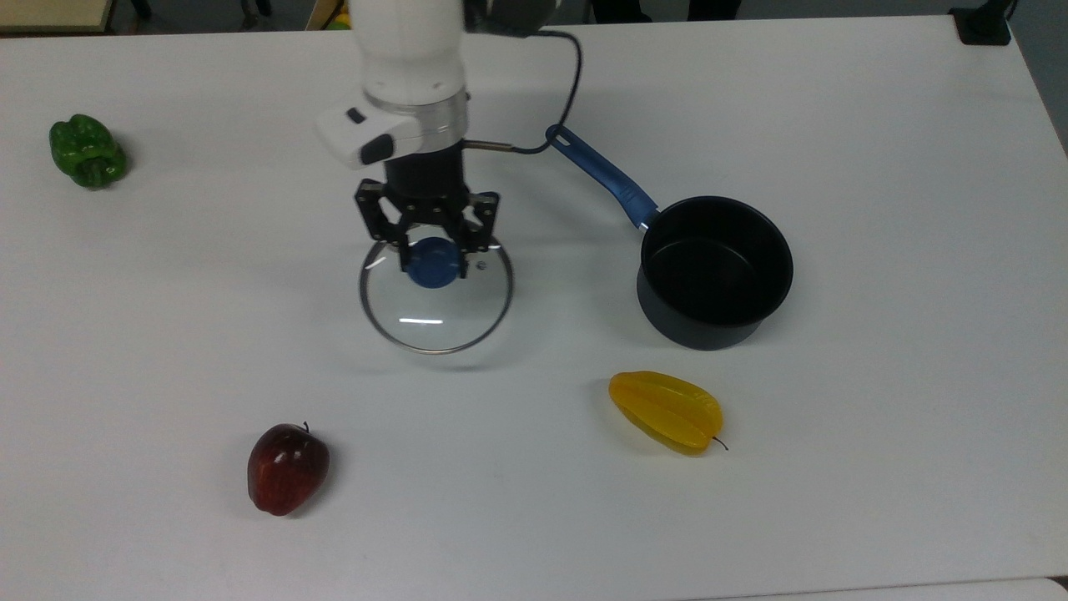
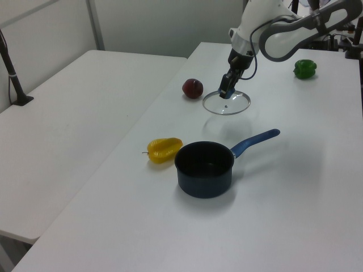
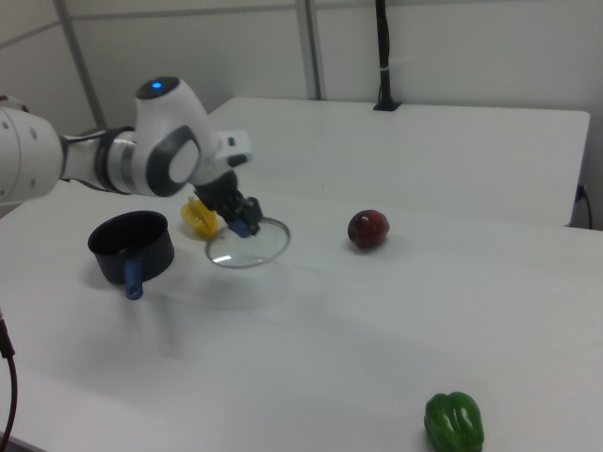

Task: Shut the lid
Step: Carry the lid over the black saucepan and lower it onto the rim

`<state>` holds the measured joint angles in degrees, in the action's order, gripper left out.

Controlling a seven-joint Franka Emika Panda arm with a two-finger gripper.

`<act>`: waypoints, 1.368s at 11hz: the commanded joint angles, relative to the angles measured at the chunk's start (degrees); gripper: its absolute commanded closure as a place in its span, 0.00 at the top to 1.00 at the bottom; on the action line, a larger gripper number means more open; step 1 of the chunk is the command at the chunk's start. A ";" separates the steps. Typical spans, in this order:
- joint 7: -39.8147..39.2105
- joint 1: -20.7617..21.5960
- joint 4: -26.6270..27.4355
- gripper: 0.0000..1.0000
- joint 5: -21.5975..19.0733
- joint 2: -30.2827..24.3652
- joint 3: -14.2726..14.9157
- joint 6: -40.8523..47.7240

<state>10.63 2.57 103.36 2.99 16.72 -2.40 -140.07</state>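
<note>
Nearest in the top view, an apple [image 1: 287,468] and a yellow starfruit [image 1: 666,410] are sitting on the counter [image 1: 876,467], and the starfruit is lying just in front of the pot [image 1: 714,271], so a low sweep toward the pot is risking a knock there. Next back, the lid [image 1: 436,292] is hanging in the air above the counter, well apart from the pot on the top view's left; the left view is showing its shadow on the counter below it. The claw [image 1: 433,250] is pinching the blue knob [image 1: 434,262] from two sides, fingers closed on it. Main risk, as a guess: the knob is round and the grip is small against a wide glass disc, so the lid is likely swinging or tipping in transit, and a slip means glass dropping on the counter. Landing off-centre is also possible, since lid and pot are looking about equally wide, so the rim could be catching the pot wall or the blue handle [image 1: 601,176]. The lid is clear glass with a thin metal rim, a small vent beside the knob, and a bright glare line across it. Farthest left, a green pepper [image 1: 87,151] is sitting out of the way.
</note>
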 commanded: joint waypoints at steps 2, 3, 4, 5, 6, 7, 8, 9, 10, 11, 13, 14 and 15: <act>8.43 10.23 -3.25 0.39 2.11 -0.81 0.29 2.17; 9.75 12.87 -3.34 0.39 2.80 -0.90 0.29 2.17; 10.98 15.77 -4.04 0.39 3.77 -0.55 0.29 2.17; 13.17 17.89 -5.09 0.39 4.39 -0.12 0.29 2.17; 14.76 19.13 -5.71 0.39 4.83 -0.02 0.29 2.17; 15.21 21.14 -5.80 0.39 5.00 0.50 0.29 2.17; 15.30 22.21 -5.80 0.39 5.53 1.03 0.29 2.08; 15.30 22.83 -6.23 0.39 6.40 2.08 0.29 1.82; 15.30 23.44 -7.37 0.39 6.50 3.39 0.29 1.82; 15.30 23.45 -7.47 0.39 6.59 3.67 0.29 1.82; 15.39 23.45 -7.47 0.39 6.59 3.84 0.29 1.82; 15.39 23.53 -7.47 0.39 6.59 3.84 0.29 1.82; 15.39 23.88 -7.47 0.39 6.59 3.93 0.29 1.82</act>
<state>24.92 25.22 97.57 8.44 20.41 -2.82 -139.78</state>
